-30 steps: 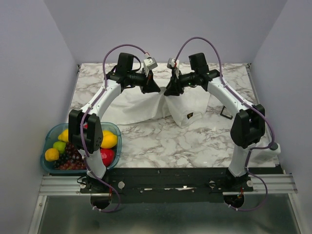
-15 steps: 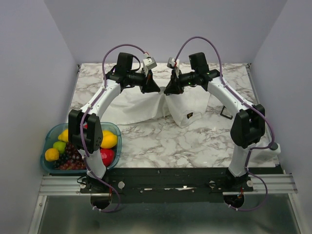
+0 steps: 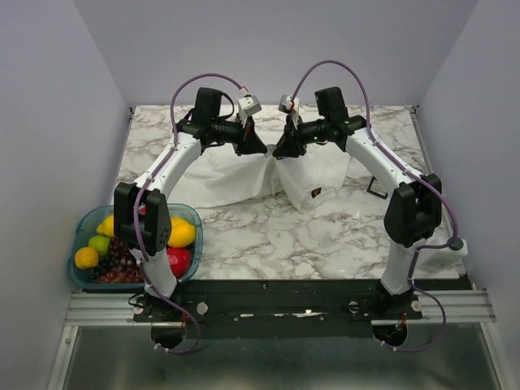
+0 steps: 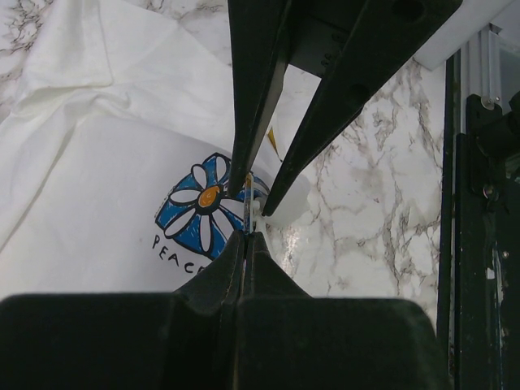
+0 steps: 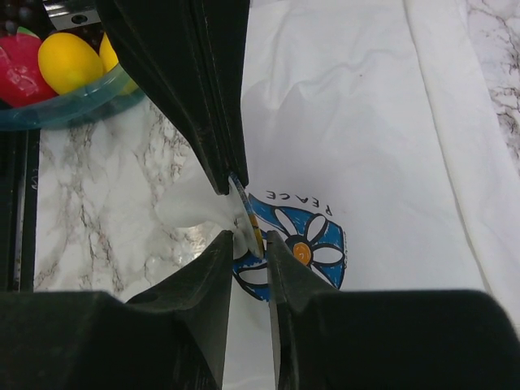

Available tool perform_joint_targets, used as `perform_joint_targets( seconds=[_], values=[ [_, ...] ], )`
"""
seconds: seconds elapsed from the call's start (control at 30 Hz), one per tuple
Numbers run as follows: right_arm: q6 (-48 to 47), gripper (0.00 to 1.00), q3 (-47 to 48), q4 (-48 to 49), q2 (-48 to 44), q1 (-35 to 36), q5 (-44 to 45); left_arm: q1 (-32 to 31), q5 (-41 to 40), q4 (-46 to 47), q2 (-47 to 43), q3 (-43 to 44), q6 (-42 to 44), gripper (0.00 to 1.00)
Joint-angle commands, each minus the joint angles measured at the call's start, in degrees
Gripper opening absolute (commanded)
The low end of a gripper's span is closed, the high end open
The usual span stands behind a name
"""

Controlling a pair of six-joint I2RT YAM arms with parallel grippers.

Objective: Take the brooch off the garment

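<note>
Brooch (image 4: 210, 195): thin round disc, seen edge-on. It's held up on edge between my two hands' tips, over the far centre of the surface (image 4: 366, 203). It's round, so no real long axis; what matters is the rim on the side toward my R hand.

My R hand (image 4: 251, 246) is the nearer one. It's partly open w/ a narrow gap, tips either side of that rim, and I can't see it clamped on anything. My L hand (image 4: 248, 233) comes in from the opposite side, nose to nose w/ R. It's fully closed on the edge of the brooch.

My guess: L holds the brooch, R has to close on the rim & pull away from L.

Writing: "PEACE" right by the flower print; it's on the cloth. The dark diamond logo (image 3: 317, 193) is too small to read.
</note>
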Motion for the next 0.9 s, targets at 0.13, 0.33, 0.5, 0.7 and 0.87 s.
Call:
perform_joint_targets(
  seconds=[0.13, 0.33, 0.5, 0.7, 0.87],
  values=[
    [3.27, 0.29, 0.73, 1.79, 0.81, 0.40, -0.99, 0.18, 3.16, 2.56, -0.16, 0.22, -1.28, 0.00],
    [5.21, 0.26, 0.12, 2.84, 0.81, 0.40, -1.79, 0.18, 3.59, 2.47, -0.17, -0.05, -1.28, 0.00],
    [6.96, 0.24, -0.15, 3.72, 1.25, 0.22, -1.61, 0.09, 3.77, 2.91, -0.16, -0.05, -1.63, 0.00],
    [10.92, 0.22, -0.94, 5.74, 1.95, 0.31, -1.79, 0.09, 4.30, 3.08, -0.08, 0.13, -1.90, 0.00],
    [14.78, 0.22, -1.38, 7.67, 2.39, 0.31, -1.35, -0.08, 4.56, 4.40, 0.01, -0.40, -3.30, 0.00]
  ],
)
